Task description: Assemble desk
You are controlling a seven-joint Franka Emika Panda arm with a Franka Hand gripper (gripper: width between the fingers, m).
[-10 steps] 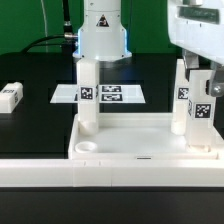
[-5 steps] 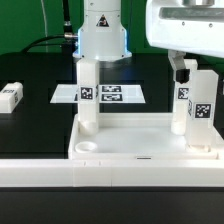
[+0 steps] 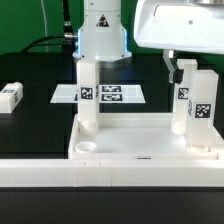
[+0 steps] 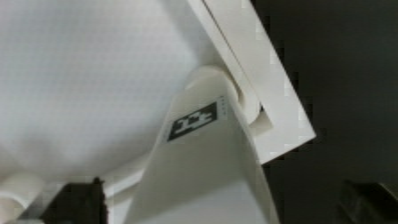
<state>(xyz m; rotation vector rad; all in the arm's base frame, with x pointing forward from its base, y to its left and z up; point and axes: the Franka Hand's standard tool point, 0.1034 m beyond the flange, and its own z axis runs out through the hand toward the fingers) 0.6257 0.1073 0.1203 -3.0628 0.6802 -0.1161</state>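
Exterior view: a black table [image 3: 40, 128] carries the desk panel [image 3: 140, 135], which lies rim-up at 6 o'clock. 3 legs stand in its corner sockets: 1 leg at 10 o'clock [image 3: 88, 95] and a rear leg [image 3: 183, 100] and front leg [image 3: 204, 110] at 3 o'clock. The 7 o'clock socket [image 3: 87, 147] is empty. The gripper [image 3: 183, 62] hangs close over that right pair, at 1 o'clock of the panel, with its jaws spread wide and gripping nothing. Behind, the arm's white base [image 3: 103, 35] stands at 12 o'clock, the marker board [image 3: 112, 94] lies at 11 o'clock, and a loose 4th leg [image 3: 10, 97] lies at 9 o'clock.

White desk panel [image 3: 140, 136] lies flat, three tagged legs [image 3: 87, 95] upright at its corners, fourth leg [image 3: 10, 96] lying well apart.
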